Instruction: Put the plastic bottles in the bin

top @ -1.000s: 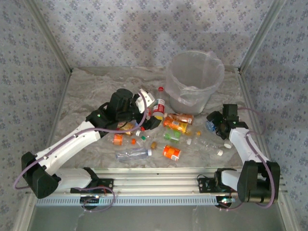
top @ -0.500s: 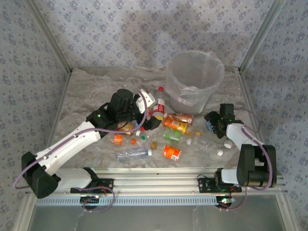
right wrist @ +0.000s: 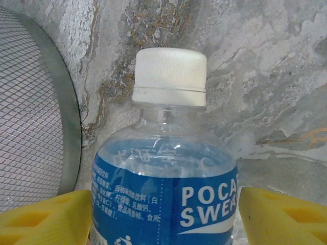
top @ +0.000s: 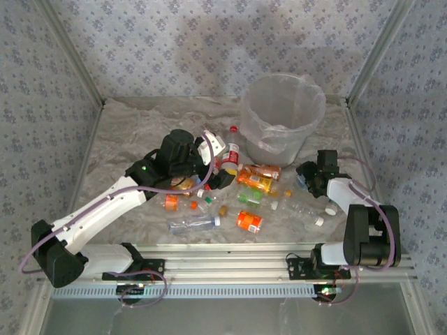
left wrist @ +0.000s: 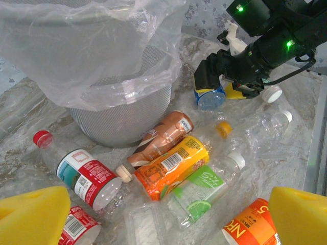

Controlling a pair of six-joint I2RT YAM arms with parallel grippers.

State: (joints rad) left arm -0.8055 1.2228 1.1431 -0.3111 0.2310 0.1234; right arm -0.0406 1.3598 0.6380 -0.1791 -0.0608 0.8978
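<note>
Several plastic bottles [top: 253, 183] lie heaped on the table in front of the bin [top: 283, 115], a whitish bucket with a clear liner. My left gripper [left wrist: 168, 214] hangs open over the heap, above an orange-labelled bottle [left wrist: 171, 163] and a lime-labelled bottle [left wrist: 204, 186]; in the top view the left gripper [top: 213, 157] is left of the bin. My right gripper [right wrist: 164, 214] has both yellow pads against a blue-labelled bottle [right wrist: 163, 178] with a white cap. That bottle [left wrist: 210, 97] lies on the table right of the bin, under the right gripper [top: 307, 178].
A red-labelled bottle [left wrist: 84, 176] and a brown one [left wrist: 163, 135] lie close to the bin's mesh wall [left wrist: 117, 112]. A clear crushed bottle [top: 192, 223] and an orange bottle [top: 249, 220] lie near the front. The bin wall [right wrist: 30, 127] stands just left of the blue bottle.
The right gripper's jaws have narrowed onto the blue-labelled bottle, and the right arm has shifted slightly left. The left arm has not moved.
</note>
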